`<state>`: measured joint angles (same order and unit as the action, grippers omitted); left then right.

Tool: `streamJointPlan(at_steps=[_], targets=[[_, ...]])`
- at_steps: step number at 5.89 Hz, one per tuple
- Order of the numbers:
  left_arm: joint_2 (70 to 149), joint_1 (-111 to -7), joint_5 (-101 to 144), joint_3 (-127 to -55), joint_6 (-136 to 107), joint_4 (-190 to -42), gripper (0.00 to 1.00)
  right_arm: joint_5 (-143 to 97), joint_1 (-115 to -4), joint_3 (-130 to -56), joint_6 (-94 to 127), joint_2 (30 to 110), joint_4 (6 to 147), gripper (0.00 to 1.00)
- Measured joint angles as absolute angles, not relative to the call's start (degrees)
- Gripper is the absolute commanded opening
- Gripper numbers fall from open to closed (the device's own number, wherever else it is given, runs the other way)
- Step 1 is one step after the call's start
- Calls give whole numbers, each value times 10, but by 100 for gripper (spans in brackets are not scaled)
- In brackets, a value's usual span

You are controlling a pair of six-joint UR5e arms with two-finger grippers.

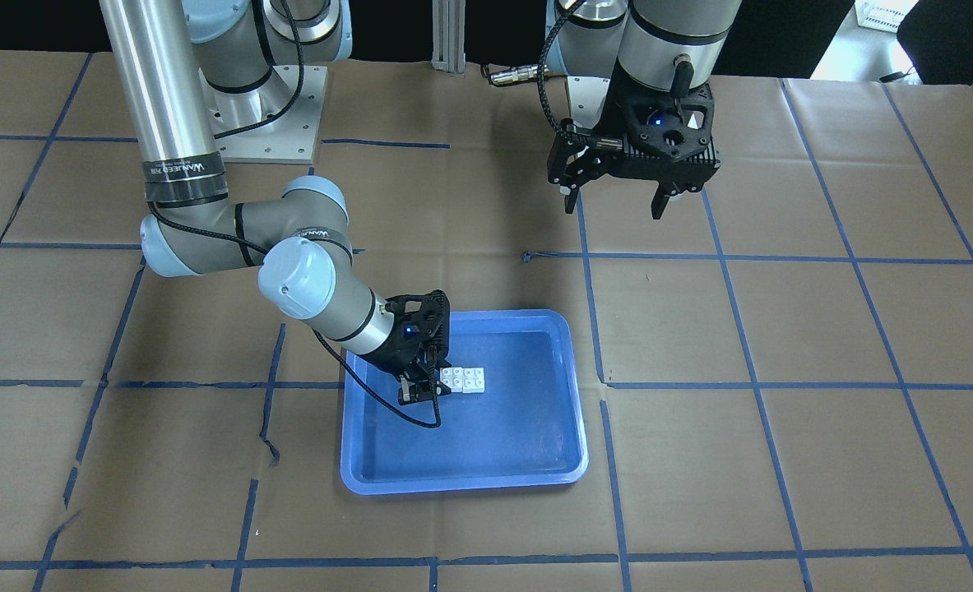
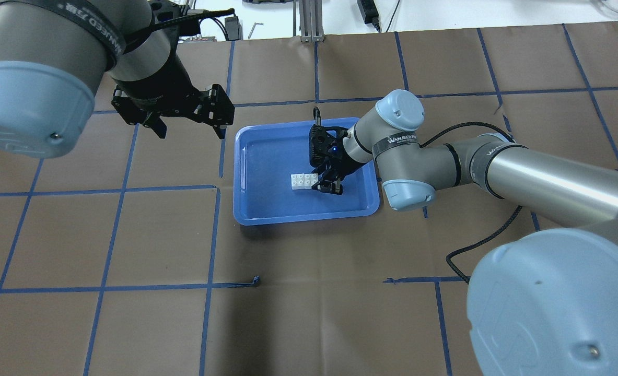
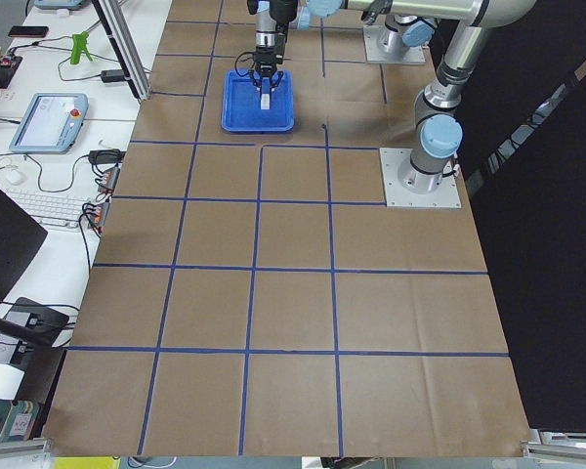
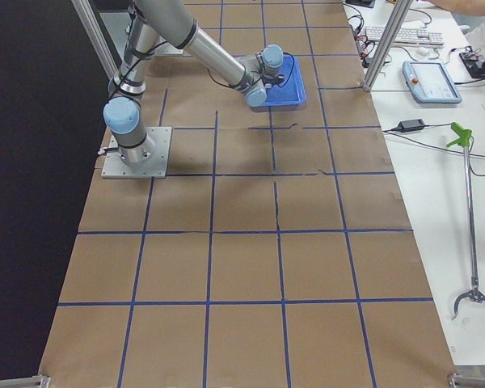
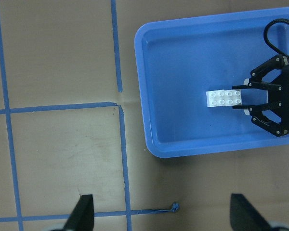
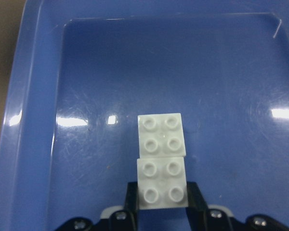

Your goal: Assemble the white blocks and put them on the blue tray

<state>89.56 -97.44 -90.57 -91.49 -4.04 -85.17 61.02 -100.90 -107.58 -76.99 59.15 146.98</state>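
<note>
Two white blocks (image 1: 468,380) lie end to end in a short row on the floor of the blue tray (image 1: 494,448), studs up. They also show in the overhead view (image 2: 301,181), left wrist view (image 5: 220,98) and right wrist view (image 6: 161,139). My right gripper (image 1: 439,383) reaches low into the tray (image 2: 267,206), and its fingers press both sides of the near block (image 6: 162,190). My left gripper (image 2: 189,130) hangs open and empty above the table, beside the tray's short side. The tray fills the right wrist view (image 6: 86,72).
The table is covered in brown paper with a grid of blue tape lines (image 2: 214,235). The arm base plates (image 1: 276,115) stand at the robot's side. Side benches with a keyboard and a teach pendant (image 3: 49,117) flank the table's far long edge.
</note>
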Motion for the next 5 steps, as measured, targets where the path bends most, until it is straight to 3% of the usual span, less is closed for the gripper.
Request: streamJointPlan(at_steps=[3,5], targets=[[896,-974,-906,-915,-40,-852,99,610,-1009,-1076,-769,591,1473,25],[896,-974,-906,-915,-40,-852,99,610,-1009,-1076,-768,591,1472,37]])
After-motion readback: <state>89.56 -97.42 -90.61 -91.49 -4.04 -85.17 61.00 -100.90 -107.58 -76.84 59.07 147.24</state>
